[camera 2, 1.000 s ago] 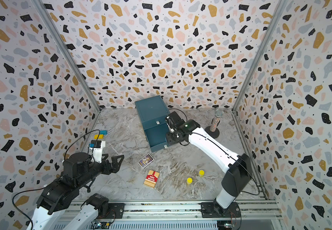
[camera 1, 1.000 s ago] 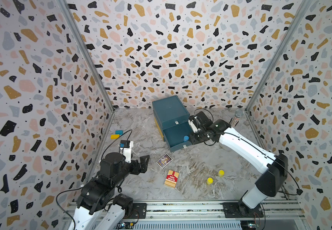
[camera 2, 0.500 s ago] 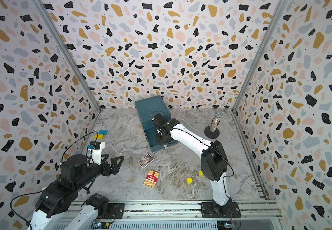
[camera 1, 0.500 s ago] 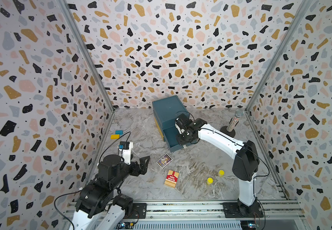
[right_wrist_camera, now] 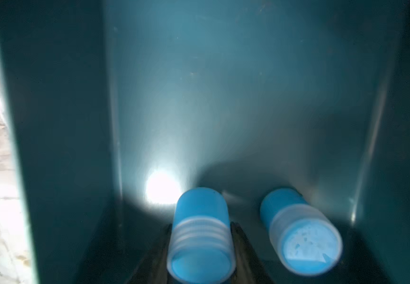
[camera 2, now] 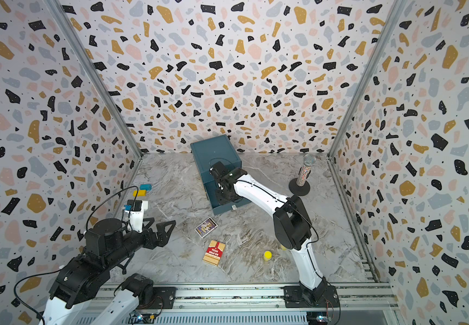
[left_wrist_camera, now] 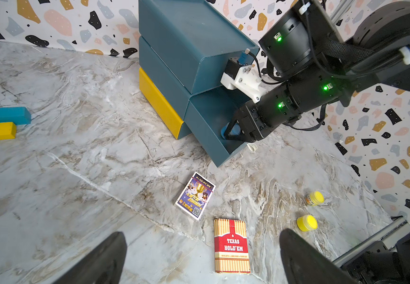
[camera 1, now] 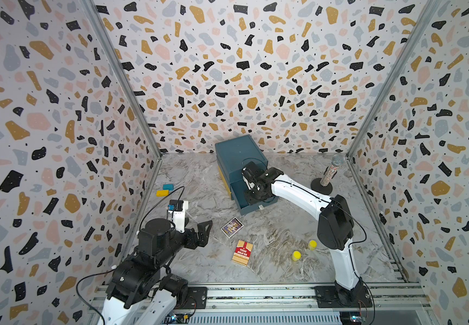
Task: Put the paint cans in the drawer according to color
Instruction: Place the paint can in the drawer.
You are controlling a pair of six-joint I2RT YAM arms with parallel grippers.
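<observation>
The drawer is a dark teal box at the back, with one drawer pulled out toward the front. My right gripper reaches down into that open drawer. It is shut on a light blue paint can. A second light blue can stands upright in the drawer right beside it. Two yellow cans stand on the floor at the front right. My left gripper hangs open at the front left, holding nothing.
A red card box and a purple card pack lie on the marble floor in front of the drawer. Blue and yellow blocks sit by the left wall. A microphone on a stand is at the back right.
My right gripper has swung left from the drawer's right side into the open drawer, and the arm's elbow has folded in. The left arm has barely moved.
</observation>
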